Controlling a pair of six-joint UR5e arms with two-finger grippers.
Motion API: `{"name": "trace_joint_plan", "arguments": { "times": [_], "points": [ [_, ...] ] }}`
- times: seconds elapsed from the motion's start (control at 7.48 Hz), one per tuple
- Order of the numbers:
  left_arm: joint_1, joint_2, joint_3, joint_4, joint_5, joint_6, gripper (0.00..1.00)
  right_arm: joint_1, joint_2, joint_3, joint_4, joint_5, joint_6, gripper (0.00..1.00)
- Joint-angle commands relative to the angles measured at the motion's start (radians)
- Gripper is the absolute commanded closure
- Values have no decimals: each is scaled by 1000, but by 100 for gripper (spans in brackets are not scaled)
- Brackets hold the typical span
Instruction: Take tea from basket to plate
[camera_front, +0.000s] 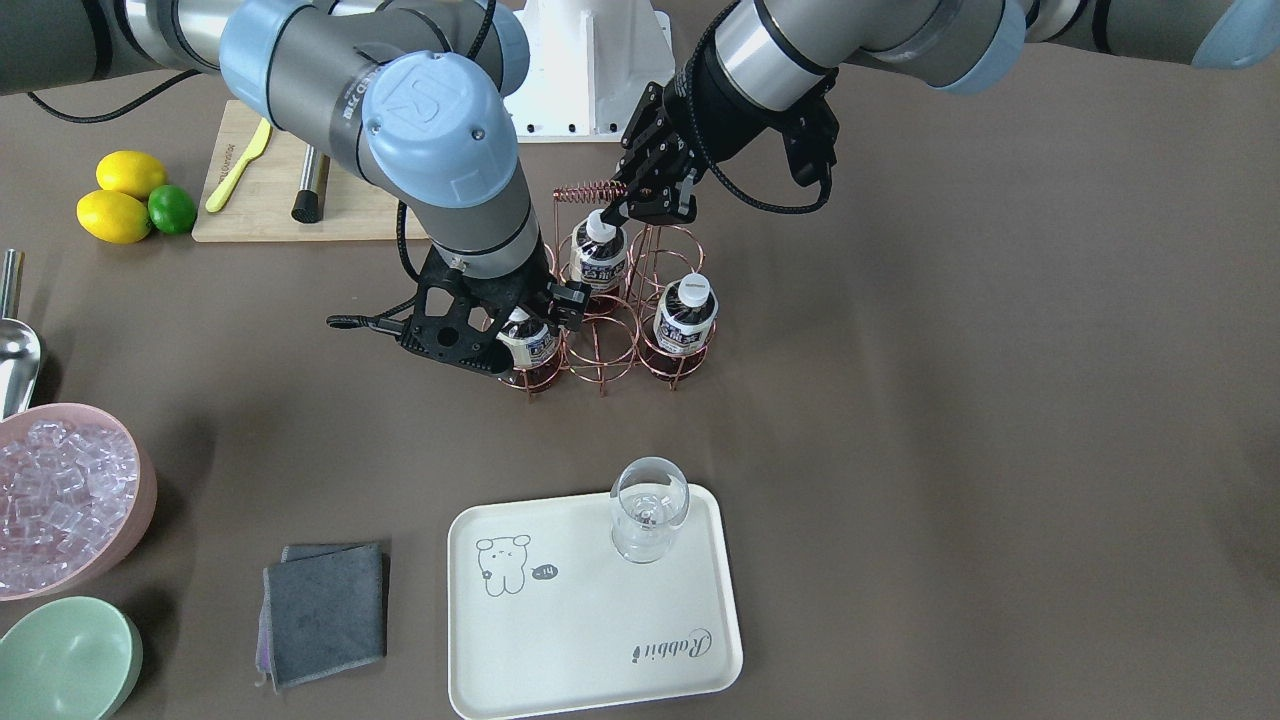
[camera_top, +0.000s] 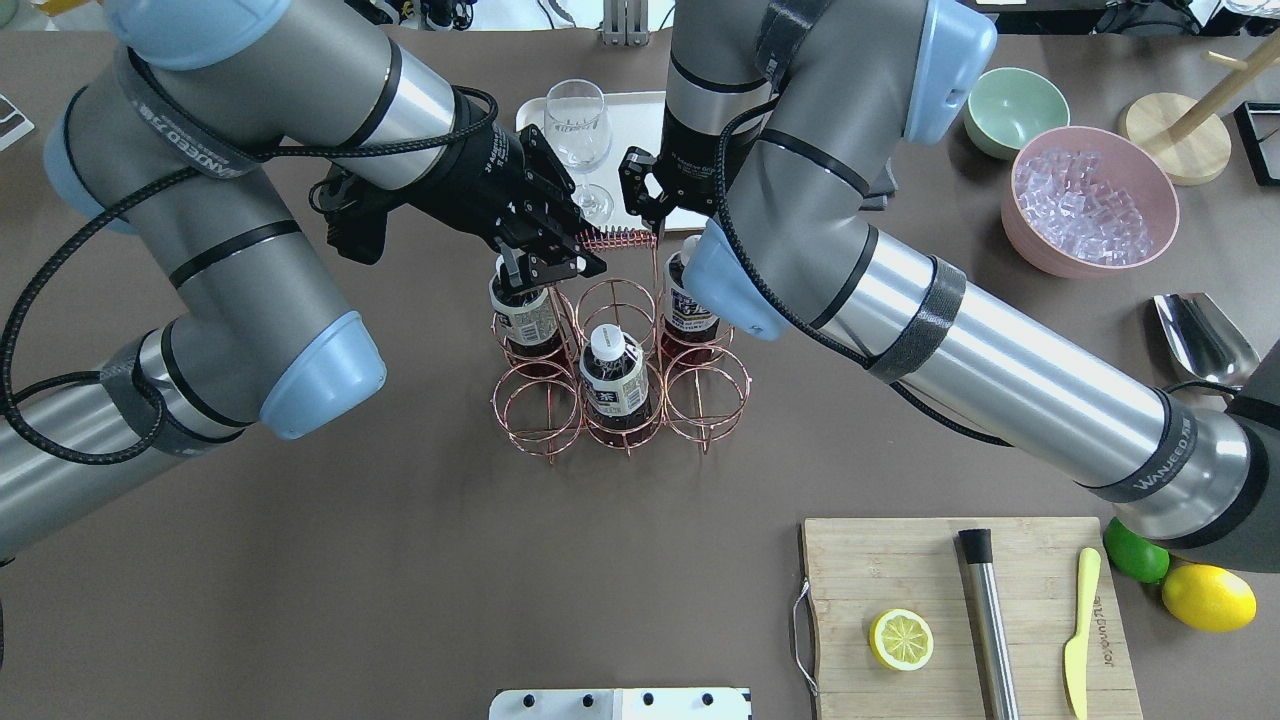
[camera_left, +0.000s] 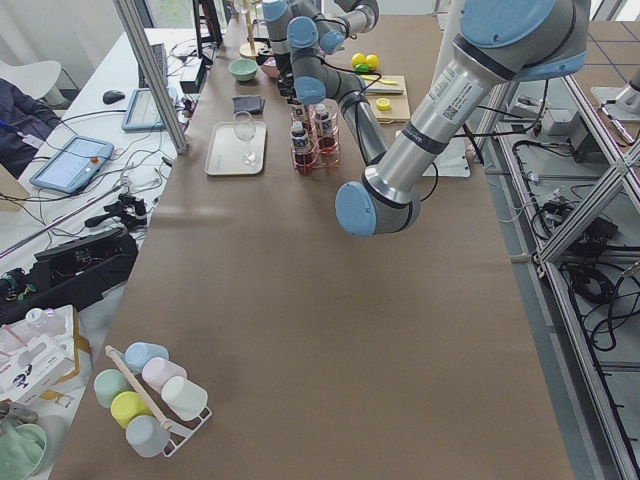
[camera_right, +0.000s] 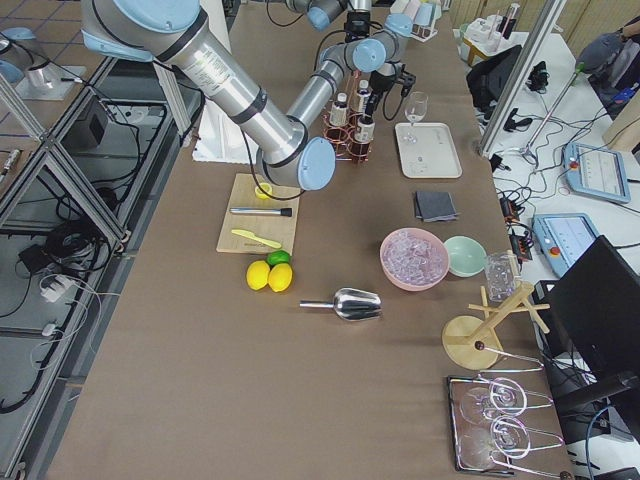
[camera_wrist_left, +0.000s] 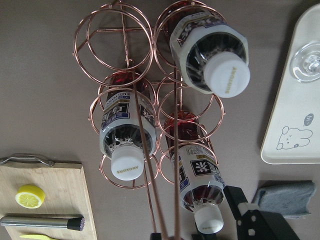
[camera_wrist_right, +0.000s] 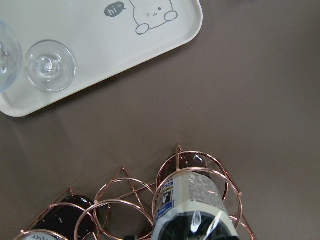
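The basket stands mid-table with three tea bottles in its ring cells. My left gripper is shut on the basket's coiled handle, above the back bottle. My right gripper is low over the front bottle on the robot's right side, jaws apart on either side of its neck. One of its fingers shows beside that bottle's cap with a small gap. The third bottle stands free. The plate lies apart, in front of the basket.
A wine glass stands on the plate's corner nearest the basket. A grey cloth, pink ice bowl and green bowl lie beside the plate. The cutting board, lemons and lime sit near the robot.
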Motion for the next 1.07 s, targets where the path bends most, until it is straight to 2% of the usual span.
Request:
{"name": "trace_joint_plan", "arguments": {
  "times": [0.0, 0.27, 0.67, 0.94],
  "points": [
    [0, 0, 4, 0, 0, 0, 100, -1, -3, 7, -12, -3, -5, 97],
    [0, 0, 7, 0, 0, 2, 100, -1, -4, 41, -58, -3, -31, 100],
    [0, 0, 7, 0, 0, 2, 100, 1, -4, 198, -239, -14, -81, 100],
    [0, 0, 9, 0, 0, 2, 100, 6, 11, 265, -302, -56, -120, 100]
  ]
}}
